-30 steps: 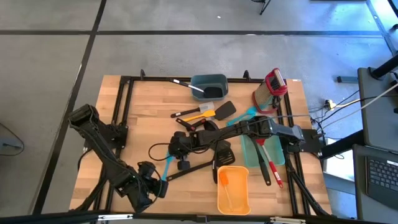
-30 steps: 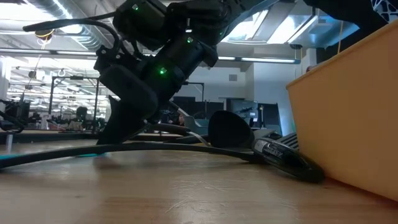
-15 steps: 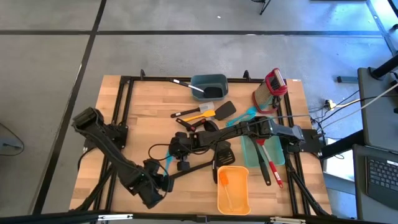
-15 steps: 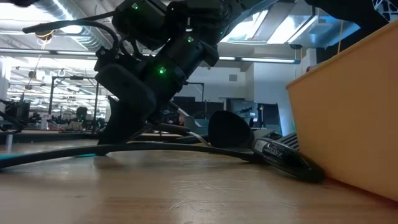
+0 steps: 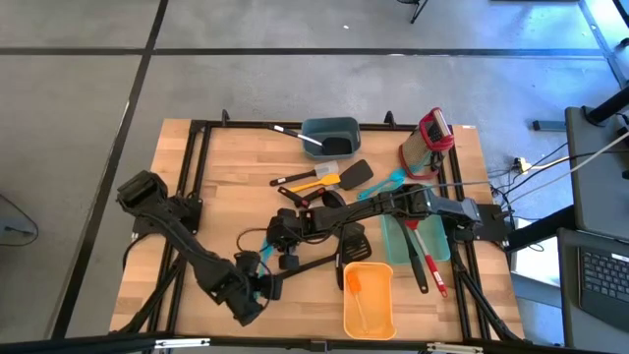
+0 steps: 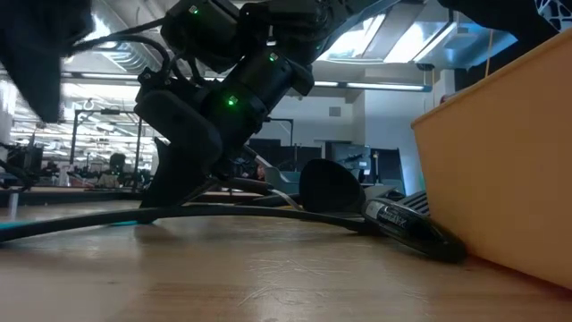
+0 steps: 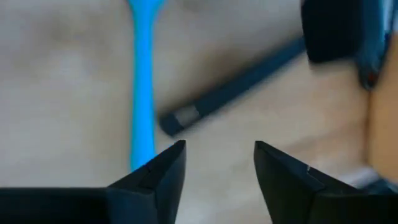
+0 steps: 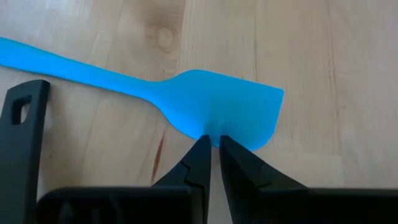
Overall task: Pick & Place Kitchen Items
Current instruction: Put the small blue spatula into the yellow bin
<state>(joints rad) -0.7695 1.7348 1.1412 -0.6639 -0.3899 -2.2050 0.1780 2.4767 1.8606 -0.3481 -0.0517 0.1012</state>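
Note:
A teal spatula (image 5: 264,258) lies flat on the wooden table between my two grippers. Its blade (image 8: 211,106) is at my right gripper (image 8: 212,146), which is shut and slants down on it (image 5: 278,236). Its handle (image 7: 142,93) runs toward my left gripper (image 5: 260,283). That gripper hovers open (image 7: 219,158) over bare wood, with the teal handle beside one finger. The free end of a black utensil's handle (image 7: 236,87) lies just ahead of it. More kitchen items lie around the table's middle. My right gripper sets its shut fingertips on the near edge of the spatula's blade (image 8: 208,132). It comes slanting down from the table's right side. The blade lies flat on the table under the tips. I cannot tell whether any of it is caught between the fingers.
An orange bin (image 5: 368,295) stands at the near edge, right of my left gripper, and fills the right of the low view (image 6: 500,179). A teal bin (image 5: 331,136) stands at the far edge. A teal tray (image 5: 408,241) of utensils lies at the right. A black ladle (image 6: 331,188) lies mid-table.
My left gripper has gone toward the table's right edge and a little toward the far edge, nearing the teal spatula's handle and the black handle's end. Part of that arm now shows at the low view's upper left. My right gripper has kept still on the blade.

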